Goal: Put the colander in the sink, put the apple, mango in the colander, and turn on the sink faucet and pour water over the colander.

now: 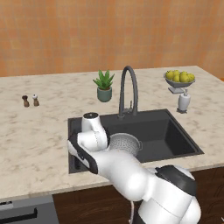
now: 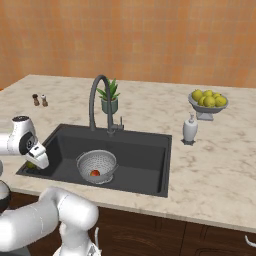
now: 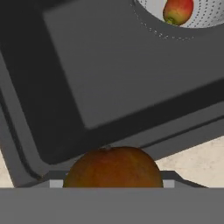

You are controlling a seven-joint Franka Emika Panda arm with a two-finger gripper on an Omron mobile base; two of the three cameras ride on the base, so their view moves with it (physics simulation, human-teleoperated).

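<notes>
The colander (image 2: 103, 160) stands in the sink (image 2: 142, 155) near its front left, and the arm partly covers the colander (image 1: 127, 142) in the left base view. Inside it lies the apple (image 3: 177, 11), red with a green end, which looks like a small red spot (image 2: 95, 173) from the right base. My gripper (image 2: 33, 164) hangs over the sink's front left corner. The mango (image 3: 113, 168) sits right at the hand, between the fingers, and hides their tips. The faucet (image 1: 129, 89) arches over the back rim, with no water running.
Behind the faucet stands a potted plant (image 1: 104, 86). A soap dispenser (image 2: 189, 129) and a footed bowl of yellow-green fruits (image 2: 208, 101) stand right of the sink. Two small shakers (image 1: 30, 101) are on the far left of the counter (image 1: 35, 140).
</notes>
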